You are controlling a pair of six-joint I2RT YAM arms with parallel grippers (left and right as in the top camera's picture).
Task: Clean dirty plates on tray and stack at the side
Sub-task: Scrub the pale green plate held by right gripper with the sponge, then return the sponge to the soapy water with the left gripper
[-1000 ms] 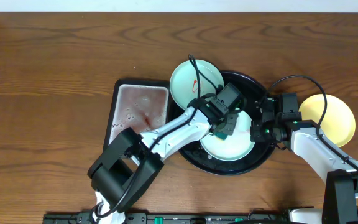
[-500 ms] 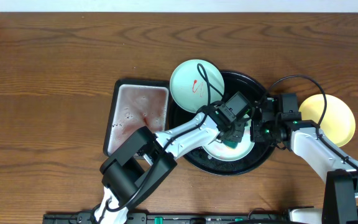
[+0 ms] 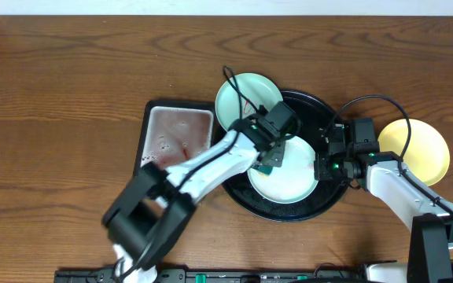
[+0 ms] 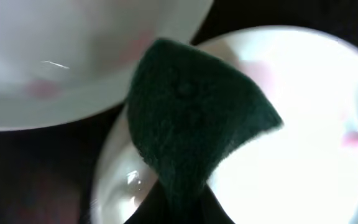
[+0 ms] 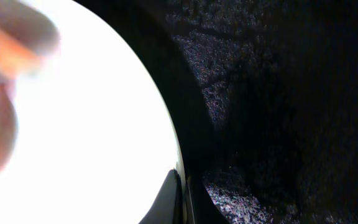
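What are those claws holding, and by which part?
The left gripper pinches a green sponge by one end; the right gripper apparently clamps the nearer plate at its rim.

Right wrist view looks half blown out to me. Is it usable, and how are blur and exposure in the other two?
Right wrist: the plate is clipped to flat white, the tray is dark and grainy, and there is a blurred smear at top left. Left wrist: the sponge is close and soft, and the background glares. Overhead: evenly lit and sharp, except the motion-blurred left arm.
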